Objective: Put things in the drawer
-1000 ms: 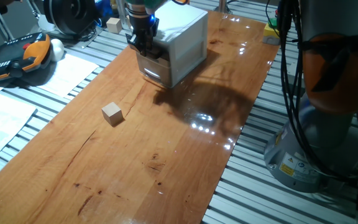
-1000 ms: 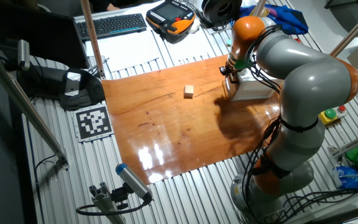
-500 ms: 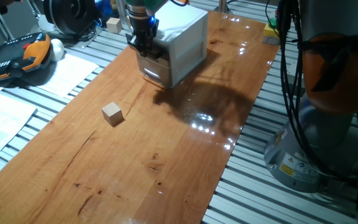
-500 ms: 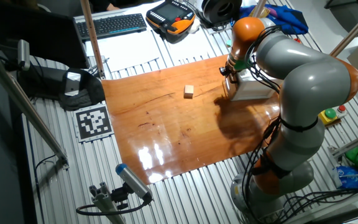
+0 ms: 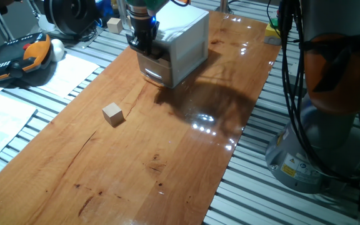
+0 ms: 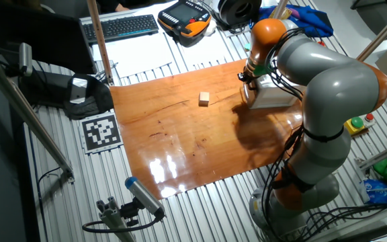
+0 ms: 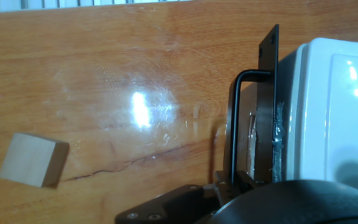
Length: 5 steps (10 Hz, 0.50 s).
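Observation:
A pale beige wooden cube lies alone on the wooden tabletop, well in front of the white cabinet. My gripper is pressed up against the cabinet's front at the level of the upper drawer. In the hand view the drawer's dark handle bar stands just above my dark fingers, and the drawer front sits close against the cabinet body. Whether the fingers clasp the handle is hidden.
A second beige cube sits off the board on the slatted bench. An orange-black teach pendant and papers lie left of the board. A keyboard and a printed marker tag are nearby. The arm's grey base stands beside the table.

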Motion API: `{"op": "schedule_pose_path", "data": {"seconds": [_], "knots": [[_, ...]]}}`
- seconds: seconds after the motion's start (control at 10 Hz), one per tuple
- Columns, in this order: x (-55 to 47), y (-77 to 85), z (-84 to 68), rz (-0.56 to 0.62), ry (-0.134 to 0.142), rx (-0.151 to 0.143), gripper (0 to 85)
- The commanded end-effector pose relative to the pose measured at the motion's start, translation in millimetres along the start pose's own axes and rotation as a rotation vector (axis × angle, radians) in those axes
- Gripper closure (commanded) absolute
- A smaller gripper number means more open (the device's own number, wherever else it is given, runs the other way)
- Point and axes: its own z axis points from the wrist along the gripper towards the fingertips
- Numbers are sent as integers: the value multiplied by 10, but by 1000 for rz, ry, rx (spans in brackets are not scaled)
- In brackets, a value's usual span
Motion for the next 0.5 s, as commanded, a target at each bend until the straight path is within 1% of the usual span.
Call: {"op": "schedule_pose_path", "data": {"seconds": [0.0,0.2,0.4], "knots": [[-1,3,-4,-3,0,-3,850],[-6,24,-42,-1,2,-4,850],[-10,44,-62,19,16,-23,850]]}}
